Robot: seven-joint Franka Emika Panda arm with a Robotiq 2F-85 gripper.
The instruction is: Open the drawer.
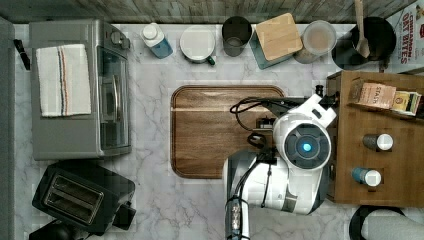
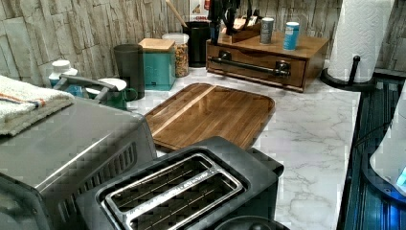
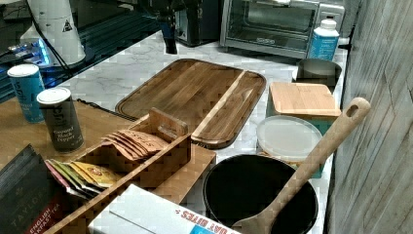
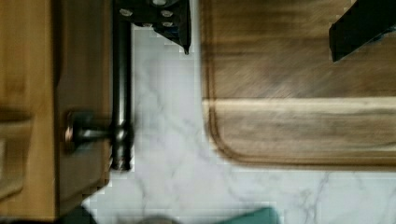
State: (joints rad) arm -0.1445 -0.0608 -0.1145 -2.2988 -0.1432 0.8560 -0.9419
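Arm [image 1: 280, 172]: white, reaching in from the counter's front edge. Gripper [image 4: 261, 32]: black fingers [image 4: 359, 28] spread wide apart, pointing down.

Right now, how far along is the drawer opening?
Done: the pincer has come in high above the counter, its fingers spread wide, one towards the black bar handle, the other over the cutting board. In hand: lining up on the bar, not yet gripped. Left: coming down to it, closing on it and pulling; the left view shows the drawer front flush.
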